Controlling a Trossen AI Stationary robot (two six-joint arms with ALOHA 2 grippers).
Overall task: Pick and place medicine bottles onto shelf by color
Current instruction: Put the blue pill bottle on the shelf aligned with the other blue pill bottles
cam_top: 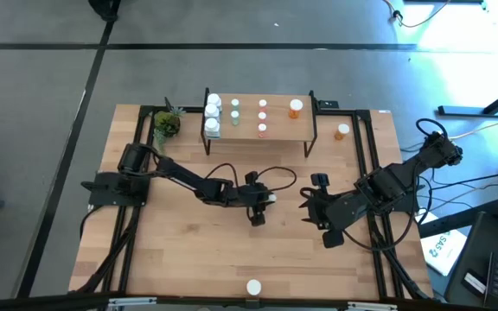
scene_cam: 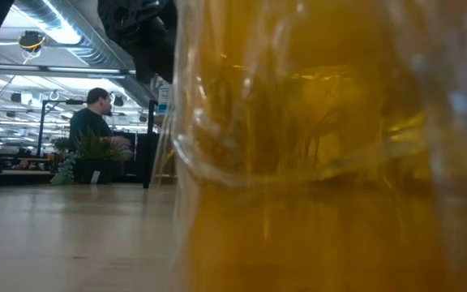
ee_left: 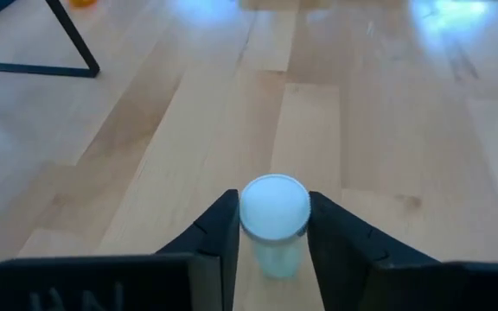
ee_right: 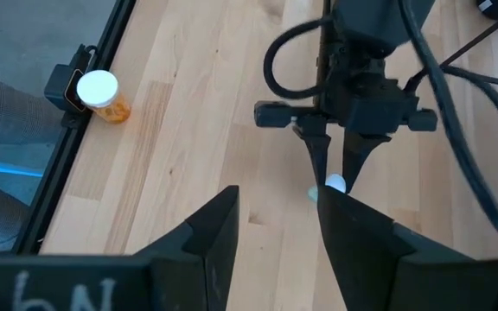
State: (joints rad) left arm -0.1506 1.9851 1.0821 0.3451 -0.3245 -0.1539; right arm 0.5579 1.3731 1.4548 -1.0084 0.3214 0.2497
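The left gripper [cam_top: 264,200] sits low over the middle of the table [cam_top: 188,259], its two dark fingers [ee_left: 217,233] standing on either side of a pale green bottle [ee_left: 273,223] with a white cap. In the left wrist view the fingers lie right against the cap's sides, or very nearly so; whether they already press it cannot be told. The bottle stands upright on the wood between them.

Beyond this gripper, toward the far edge of the table, stands the shelf [cam_top: 275,134], a light-wood plank on black legs. Its top carries bottles sorted in groups: white ones [cam_top: 213,114] at the end nearest the potted plant [cam_top: 167,123], then pale green ones [cam_top: 235,112], then pink-red ones [cam_top: 262,117], and one orange bottle [cam_top: 295,107] at the other end. A second orange bottle [cam_top: 342,130] stands on the table just past that end of the shelf.

The right gripper [cam_top: 311,206] hovers close beside the left one, facing it, with its fingers parted and nothing between them.

Another white-capped bottle [cam_top: 253,287] stands alone at the table's near edge, well behind both grippers. An amber bottle [scene_cam: 331,162] fills most of the low view, with a person [scene_cam: 92,122] in the room beyond.
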